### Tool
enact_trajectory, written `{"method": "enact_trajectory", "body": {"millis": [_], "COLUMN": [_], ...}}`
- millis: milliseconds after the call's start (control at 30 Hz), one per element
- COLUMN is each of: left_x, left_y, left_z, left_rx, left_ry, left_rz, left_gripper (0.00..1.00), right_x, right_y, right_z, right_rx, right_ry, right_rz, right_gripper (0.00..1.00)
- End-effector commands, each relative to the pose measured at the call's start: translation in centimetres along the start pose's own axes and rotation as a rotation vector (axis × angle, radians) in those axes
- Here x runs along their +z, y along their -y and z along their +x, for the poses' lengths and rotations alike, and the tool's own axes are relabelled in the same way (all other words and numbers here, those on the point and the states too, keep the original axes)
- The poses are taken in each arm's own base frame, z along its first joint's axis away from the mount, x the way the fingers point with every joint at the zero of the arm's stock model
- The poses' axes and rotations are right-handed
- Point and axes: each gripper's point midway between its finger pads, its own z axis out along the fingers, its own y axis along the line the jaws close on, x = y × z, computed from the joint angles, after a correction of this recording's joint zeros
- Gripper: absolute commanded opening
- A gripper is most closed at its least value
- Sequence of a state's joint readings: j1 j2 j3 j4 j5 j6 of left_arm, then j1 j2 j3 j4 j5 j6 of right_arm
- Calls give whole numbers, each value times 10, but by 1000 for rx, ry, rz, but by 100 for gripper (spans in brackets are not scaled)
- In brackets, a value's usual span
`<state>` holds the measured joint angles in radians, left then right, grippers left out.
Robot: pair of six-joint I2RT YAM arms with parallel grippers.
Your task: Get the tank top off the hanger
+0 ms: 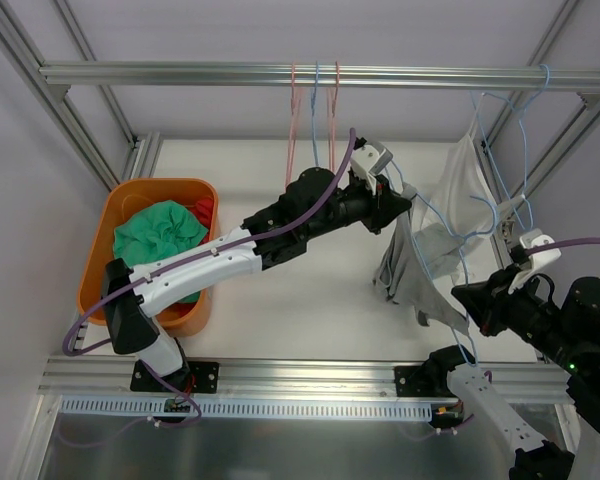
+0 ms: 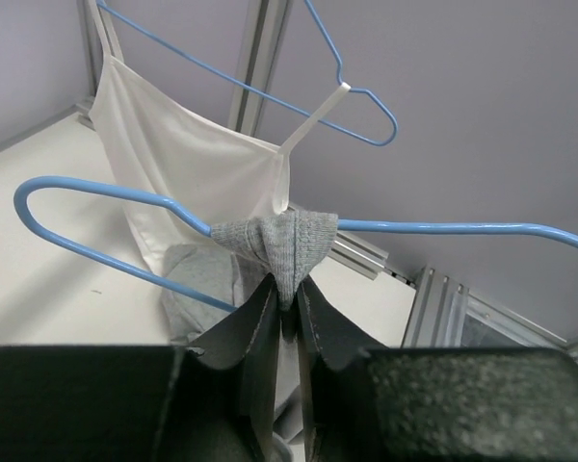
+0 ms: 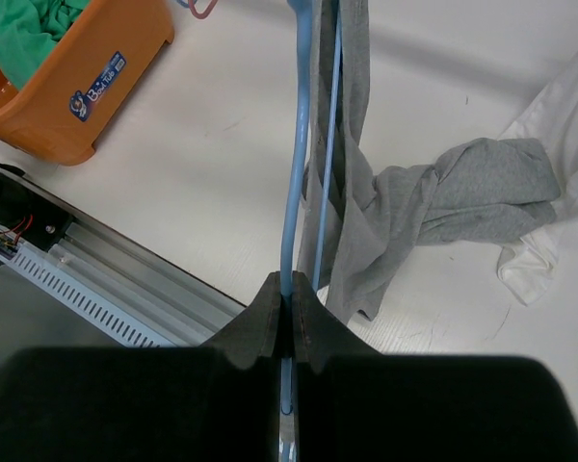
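— What do we lose from the left wrist?
— The grey tank top (image 2: 287,245) has its strap vanishing between the jaws, and the blue hanger (image 2: 443,228) runs off the right edge.
— And from the right wrist?
— The orange basket (image 3: 48,106) is cropped at the corner, and we can't read its label (image 3: 98,83). The white garment (image 3: 573,106) is cut off too.

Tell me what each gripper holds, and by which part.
Left gripper pinches the gray tank top at its strap, draped over the blue hanger. Right gripper clamps that hanger's wire.
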<state>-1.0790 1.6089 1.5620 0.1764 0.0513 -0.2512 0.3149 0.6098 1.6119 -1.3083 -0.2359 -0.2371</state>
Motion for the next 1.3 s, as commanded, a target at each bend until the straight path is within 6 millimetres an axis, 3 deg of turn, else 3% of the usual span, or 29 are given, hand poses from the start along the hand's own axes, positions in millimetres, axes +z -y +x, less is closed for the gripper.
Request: {"method": "enact_trajectory", "body": {"millis": [0,167,400,667,700,867,900,1067,1133,1267], "left_x": [-15,-16,-15,-37,-45,-54,-49,-36,-27,-9], "left_y": [3,4,1,-48,-64,-92,-96,-86,-84,-47], "left_z": [-39,-39,-38,-72,-77,-93,-87,-99,-89,-94], "left_rx": [29,30,27,-29,-42,-44,-42,-68,-60,-38], "left_ry": [102,100,101,230,257,273,256,258,207,156], "left_rz": [-10,-2,-23,-335,-435,-640,-656,-605,-584,-365], "left_gripper": [13,20,2,0,0,0,0,0,0,0], "right_x": [9,9,7,11,11,-9,-14,-38,-45,-51], "right_y": [2,3,0,1,0,-10,-12,-24,-33,-37], "right_z": [-16,-15,-15,5,11,20,20,18,16,12], "right_rx": [-20,-20,-23,-24,-27,-57,-63,-122,-141,-165], "right_ry": [43,42,49,13,1,68,84,191,213,238], "right_rz": [-3,4,-11,-15,-27,-61,-66,-115,-162,-184], "right_gripper": [0,0,0,0,0,0,0,0,0,0]}}
